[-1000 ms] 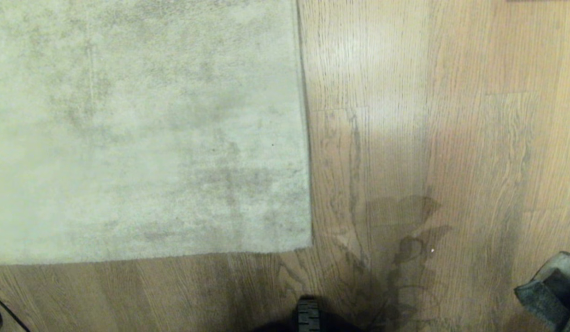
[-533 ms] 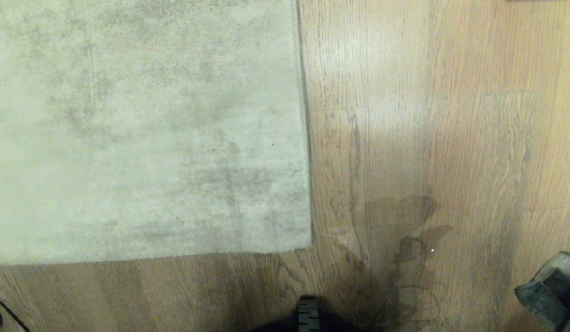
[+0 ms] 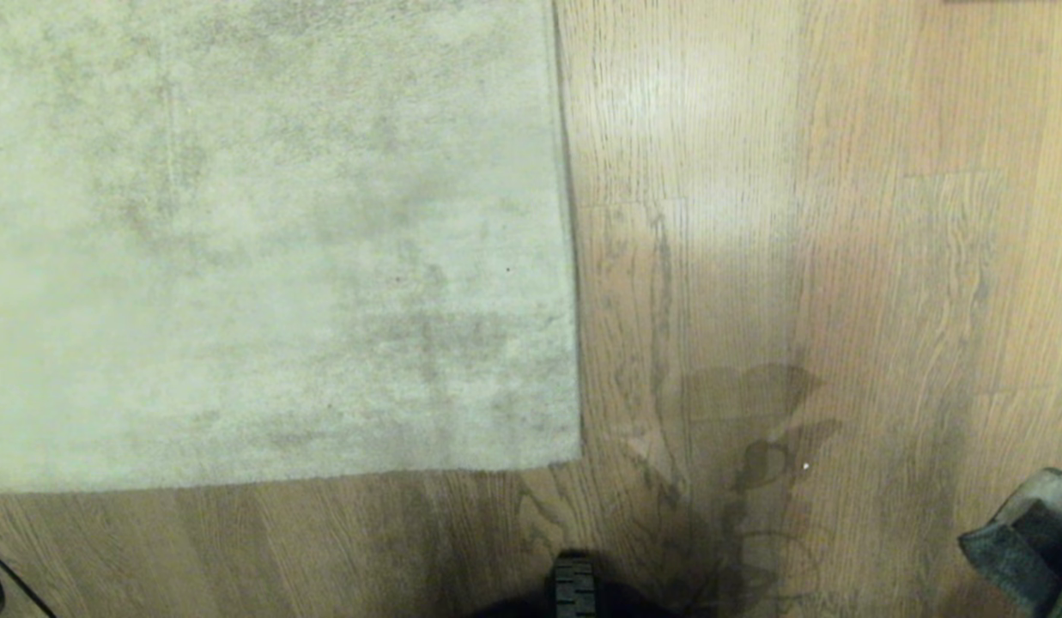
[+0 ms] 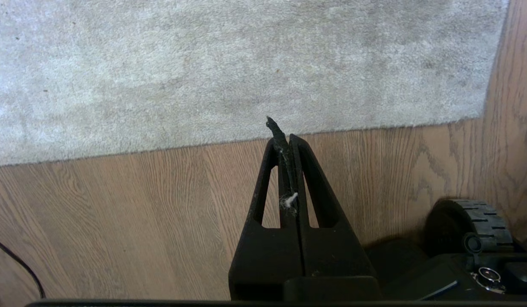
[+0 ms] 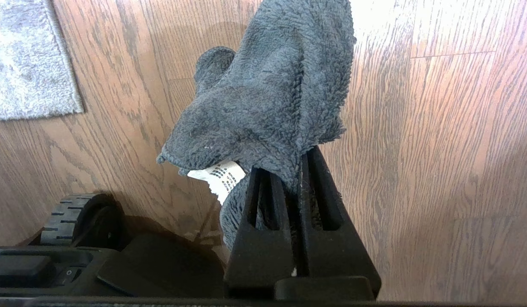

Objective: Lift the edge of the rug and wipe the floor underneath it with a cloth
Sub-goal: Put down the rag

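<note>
Both tools parked low by the base, cloth clamped, rug lying flat.

At the bottom edge of the head view, a black wheel (image 3: 574, 585) of the base is seen on the floor (image 3: 840, 257). In the right wrist view, the right tool (image 5: 295, 170) is held above bare planks with its fingers pressed together on the cloth (image 5: 267, 94), which bunches up past the tips; a white tag is shown under its fold. In the left wrist view, the left tool (image 4: 284, 136) is seen closed and empty, pointed toward the rug edge (image 4: 246, 140). Farther off, the rug (image 3: 264, 240) fills the upper left of the head view, lying flat.
</note>
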